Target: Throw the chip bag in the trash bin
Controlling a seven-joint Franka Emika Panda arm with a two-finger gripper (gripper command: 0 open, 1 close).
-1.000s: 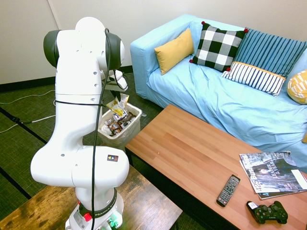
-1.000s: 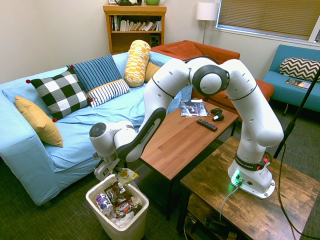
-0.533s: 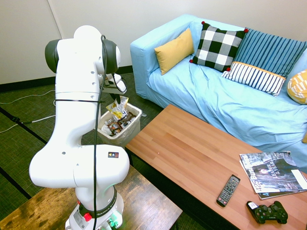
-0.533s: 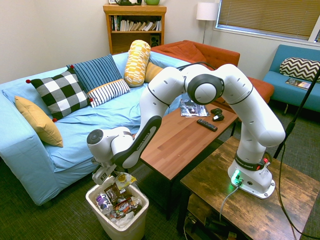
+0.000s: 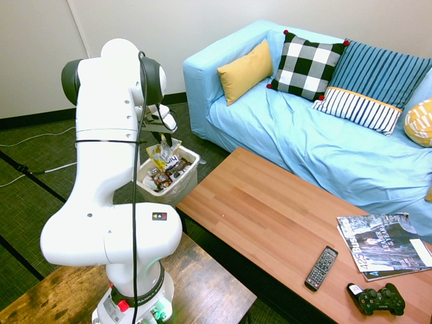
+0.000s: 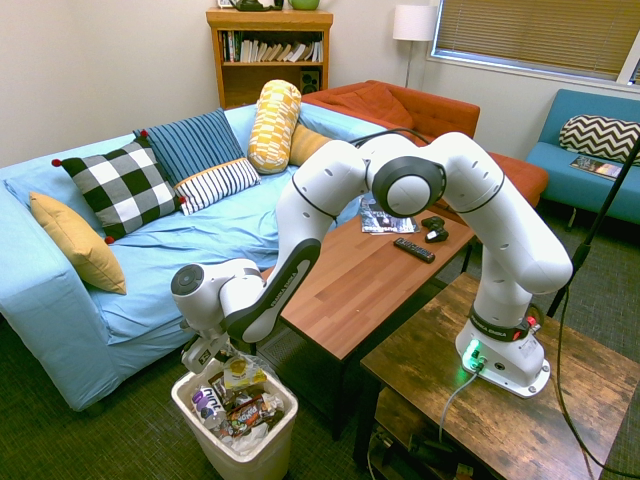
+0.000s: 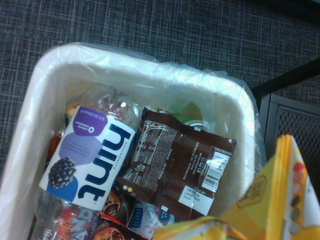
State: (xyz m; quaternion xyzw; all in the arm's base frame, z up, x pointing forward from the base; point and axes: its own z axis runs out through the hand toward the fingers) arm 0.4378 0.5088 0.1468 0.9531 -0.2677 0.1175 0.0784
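Arm point(image 6: 300, 230) reaches low over trash bin point(image 6: 280, 432). Gripper point(image 6: 212, 356) pinches chip bag point(image 6: 242, 373) by top; bag hangs right above full bin (bottle point(image 7: 87, 162) and brown wrapper point(image 7: 175, 167) inside). Good drop, I think: let go over middle, not rim. Table point(image 6: 375, 275) edge near, sofa point(image 6: 120, 290) close behind; open room straight up and over bare floor beside bin.

The robot arm point(image 5: 101, 202) is white and round, with dark grey joint caps, a black cable, and green base lights.
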